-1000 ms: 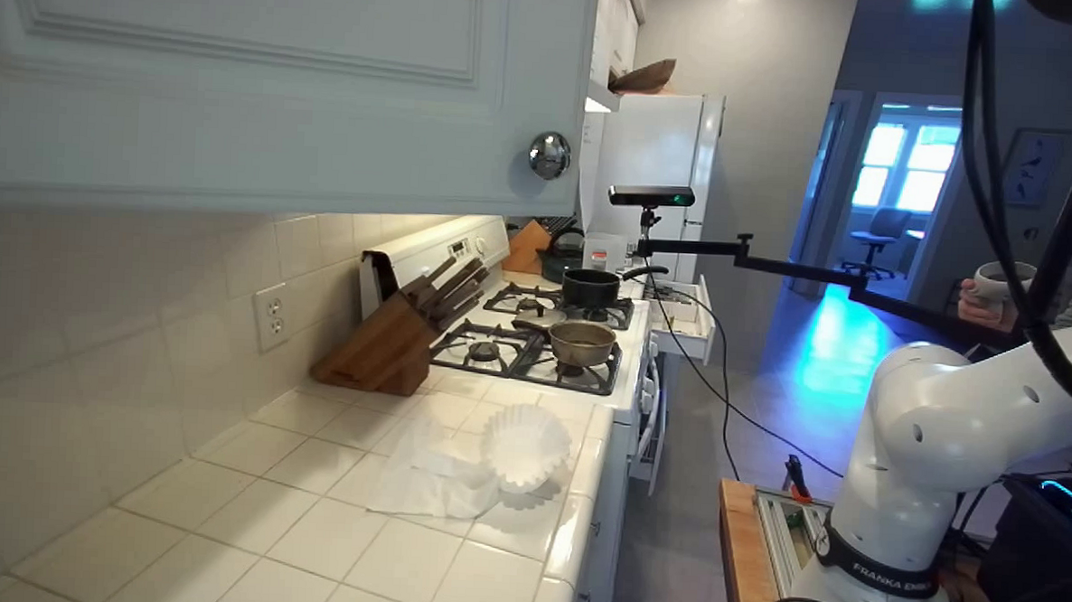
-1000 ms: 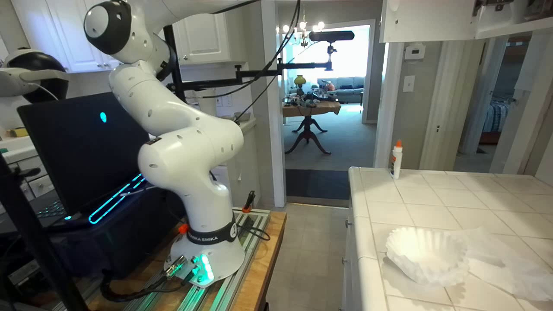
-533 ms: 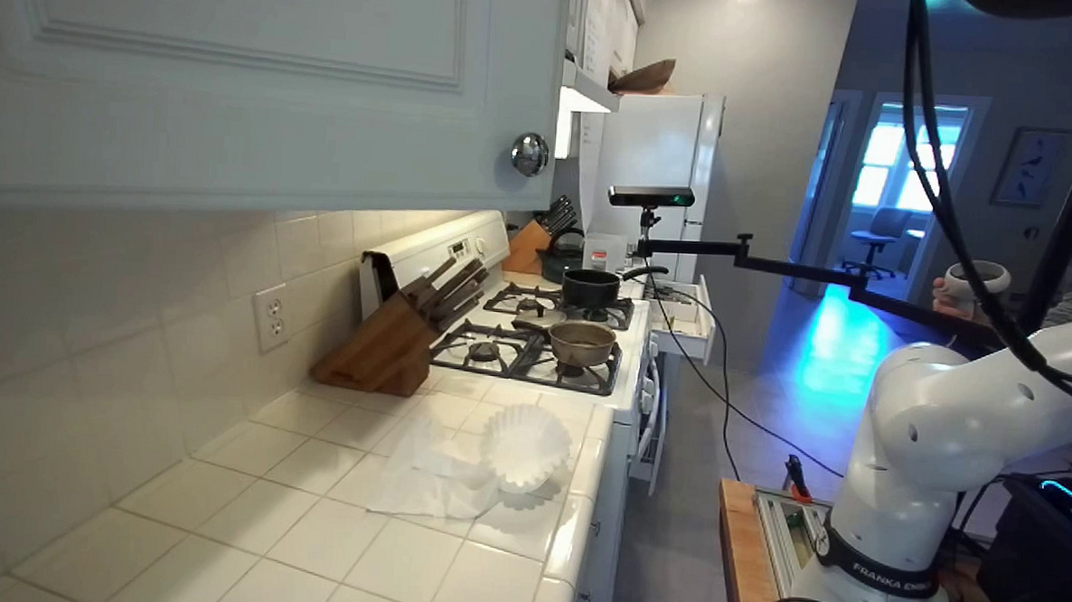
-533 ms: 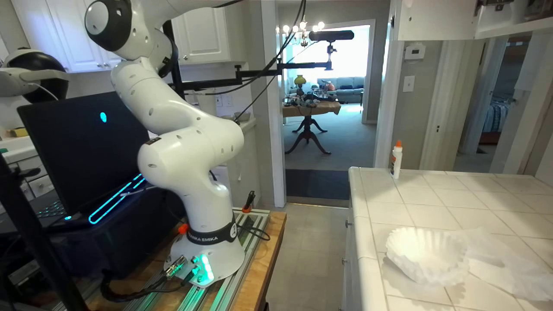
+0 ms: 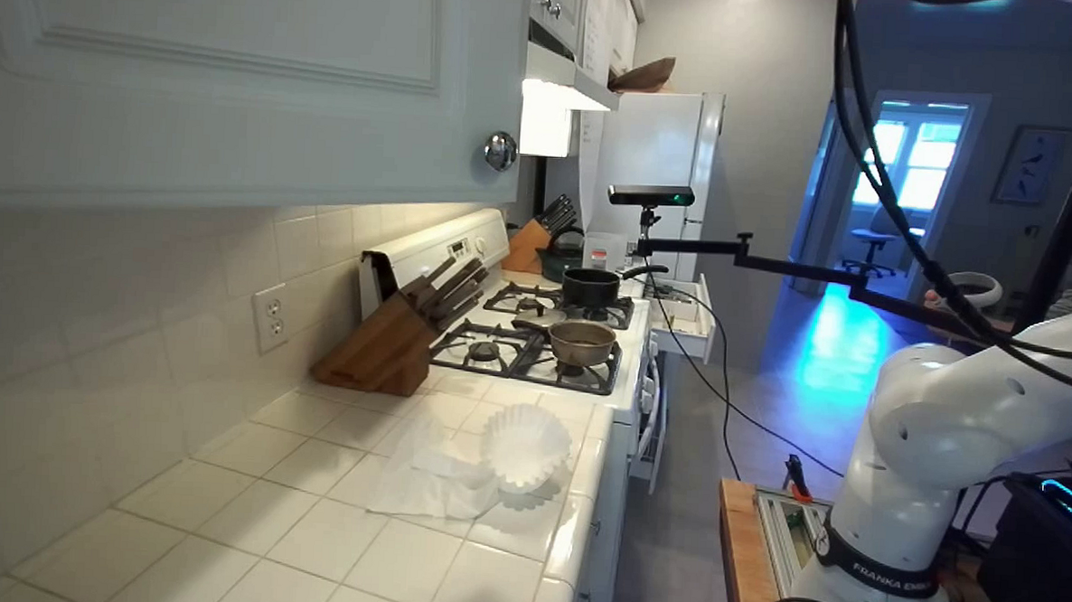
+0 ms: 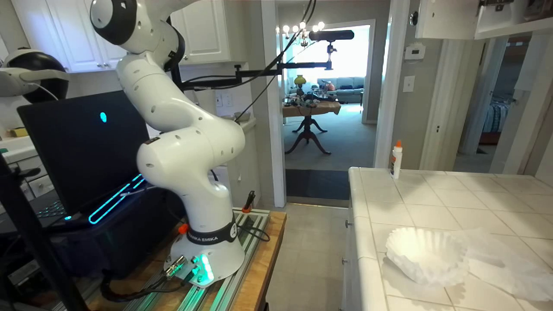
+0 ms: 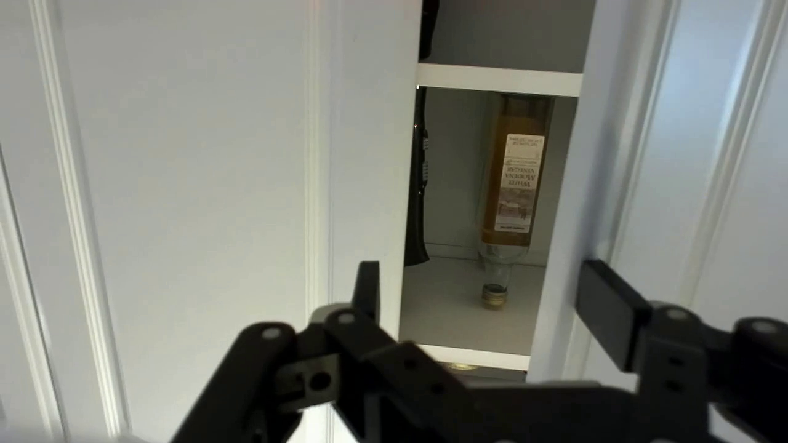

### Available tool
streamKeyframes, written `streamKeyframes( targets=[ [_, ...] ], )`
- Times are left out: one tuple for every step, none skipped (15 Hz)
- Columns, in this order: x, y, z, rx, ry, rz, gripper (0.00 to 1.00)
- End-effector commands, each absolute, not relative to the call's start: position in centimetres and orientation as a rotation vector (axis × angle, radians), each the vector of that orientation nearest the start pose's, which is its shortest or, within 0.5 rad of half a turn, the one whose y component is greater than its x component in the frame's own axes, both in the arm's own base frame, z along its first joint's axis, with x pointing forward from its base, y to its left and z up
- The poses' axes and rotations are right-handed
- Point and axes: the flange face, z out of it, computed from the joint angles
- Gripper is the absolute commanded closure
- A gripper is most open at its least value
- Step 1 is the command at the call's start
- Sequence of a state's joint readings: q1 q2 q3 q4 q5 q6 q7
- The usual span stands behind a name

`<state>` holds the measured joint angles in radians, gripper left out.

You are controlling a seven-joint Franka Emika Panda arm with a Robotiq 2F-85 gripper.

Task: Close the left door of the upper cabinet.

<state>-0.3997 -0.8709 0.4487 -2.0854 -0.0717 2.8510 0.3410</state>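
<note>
The white, panelled left door (image 7: 695,154) of the upper cabinet (image 7: 498,79) stands ajar. In the wrist view its free edge shows between the jaws, its face behind the jaw at that view's right; contact is unclear. A shiny knob (image 5: 500,151) sits at its lower corner.

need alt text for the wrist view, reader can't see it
Black robot fingers, spread apart, in front of a gap between two white cabinet doors. Inside, a vinegar bottle appears upside down, cap toward the bottom of the picture; as pictured, a shelf edge runs above it and a partly hidden dark object is to its left.
</note>
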Motion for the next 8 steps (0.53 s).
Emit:
streamKeyframes(
  targets=[
    [30.8,15.6,86.9,-2.311,0.064,-2.372,0.26],
    [31.1,15.4,87.0,-2.318,0.071,-2.376,0.28],
    [31.3,15.2,87.1,-2.322,0.077,-2.377,0.24],
    [31.5,15.0,87.2,-2.326,0.087,-2.380,0.20],
    [31.8,14.9,87.2,-2.331,0.095,-2.378,0.16],
    [32.0,14.7,87.2,-2.333,0.102,-2.379,0.12],
    [32.2,14.5,87.2,-2.338,0.110,-2.382,0.17],
    [32.4,14.4,87.2,-2.342,0.116,-2.379,0.24]
  ],
)
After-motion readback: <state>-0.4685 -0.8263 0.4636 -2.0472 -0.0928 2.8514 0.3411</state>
